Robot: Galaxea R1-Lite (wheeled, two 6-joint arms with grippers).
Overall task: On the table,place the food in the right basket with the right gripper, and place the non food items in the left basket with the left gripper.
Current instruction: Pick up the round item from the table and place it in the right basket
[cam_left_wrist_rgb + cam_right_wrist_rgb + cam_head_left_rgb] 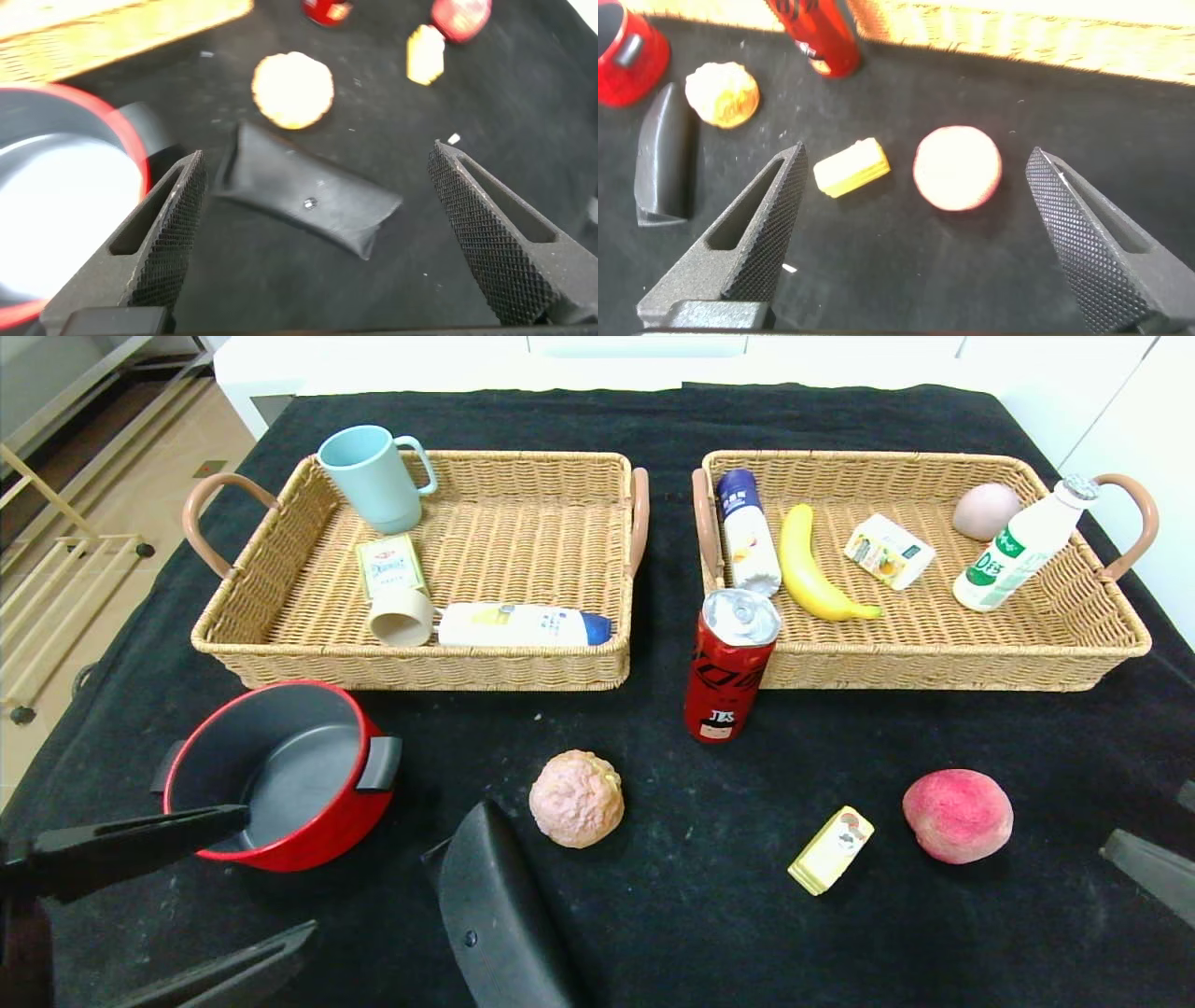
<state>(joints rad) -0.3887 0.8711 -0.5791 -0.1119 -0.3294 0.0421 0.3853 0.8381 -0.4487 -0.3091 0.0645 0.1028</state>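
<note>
Bright even light, blurred wrist views

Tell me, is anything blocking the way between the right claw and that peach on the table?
Nothing visible is. The right claw hangs open to the right of the peach, with only bare black cloth between them. The small yellow box lies beside the peach, clear of it, and the red can stands farther off by the right basket.

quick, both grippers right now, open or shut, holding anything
Left gripper: open, holding nothing, above the table near the red pot.
Right gripper: open, holding nothing, to the right of the peach.
</note>
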